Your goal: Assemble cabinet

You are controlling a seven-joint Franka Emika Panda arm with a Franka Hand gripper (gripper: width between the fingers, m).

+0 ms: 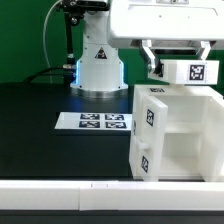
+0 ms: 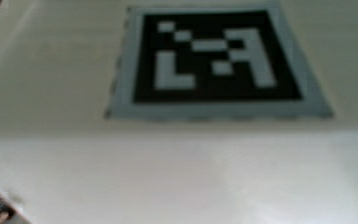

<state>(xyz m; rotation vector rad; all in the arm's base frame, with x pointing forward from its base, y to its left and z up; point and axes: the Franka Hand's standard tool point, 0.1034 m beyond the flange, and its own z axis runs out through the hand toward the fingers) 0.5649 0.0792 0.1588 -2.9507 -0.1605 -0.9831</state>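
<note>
The white cabinet (image 1: 175,135) stands at the exterior view's right, open side showing shelved compartments, with square tags on its near face. My gripper (image 1: 183,60) hangs just above its top. A light grey finger (image 1: 152,62) shows on each side of a white panel (image 1: 195,72) that carries a square tag, and the gripper is shut on it. The panel is held just over the cabinet's top edge. In the wrist view this panel (image 2: 176,170) fills the picture with its black-and-white tag (image 2: 215,62) very close. My fingers are hidden there.
The marker board (image 1: 93,122) lies flat on the black table to the exterior view's left of the cabinet. The white robot base (image 1: 98,68) stands behind it. A white ledge (image 1: 60,200) runs along the front edge.
</note>
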